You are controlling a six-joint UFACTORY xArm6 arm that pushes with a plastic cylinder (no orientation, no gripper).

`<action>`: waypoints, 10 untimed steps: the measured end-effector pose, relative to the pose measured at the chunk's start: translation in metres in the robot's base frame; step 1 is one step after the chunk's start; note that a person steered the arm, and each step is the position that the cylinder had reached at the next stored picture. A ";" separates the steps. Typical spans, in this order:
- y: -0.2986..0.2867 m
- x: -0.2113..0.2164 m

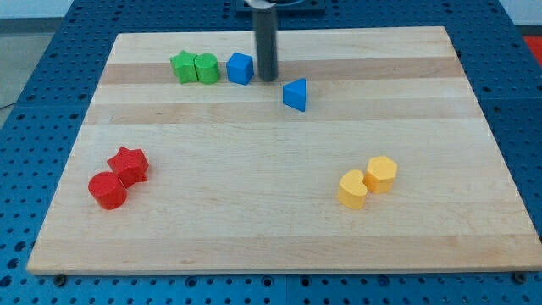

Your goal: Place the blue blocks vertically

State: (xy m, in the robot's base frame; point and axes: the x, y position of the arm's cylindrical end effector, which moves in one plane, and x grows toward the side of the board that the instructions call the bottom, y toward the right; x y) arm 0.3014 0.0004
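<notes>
A blue cube-like block (240, 68) stands near the view's top, just right of the green blocks. A blue triangular block (295, 94) lies lower and to the right of it. My tip (268, 79) is the lower end of the dark rod. It sits right beside the blue cube's right side and up-left of the blue triangle, apart from the triangle. Whether it touches the cube I cannot tell.
A green star block (182, 66) and a green cylinder (207, 68) stand together left of the blue cube. A red star (129, 164) and a red cylinder (107, 190) sit at lower left. Two yellow blocks (367, 182) sit at lower right. The wooden board (271, 237) lies on a blue table.
</notes>
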 end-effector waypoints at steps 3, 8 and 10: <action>0.126 0.042; 0.044 0.086; 0.053 0.047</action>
State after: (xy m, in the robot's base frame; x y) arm 0.3485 0.0534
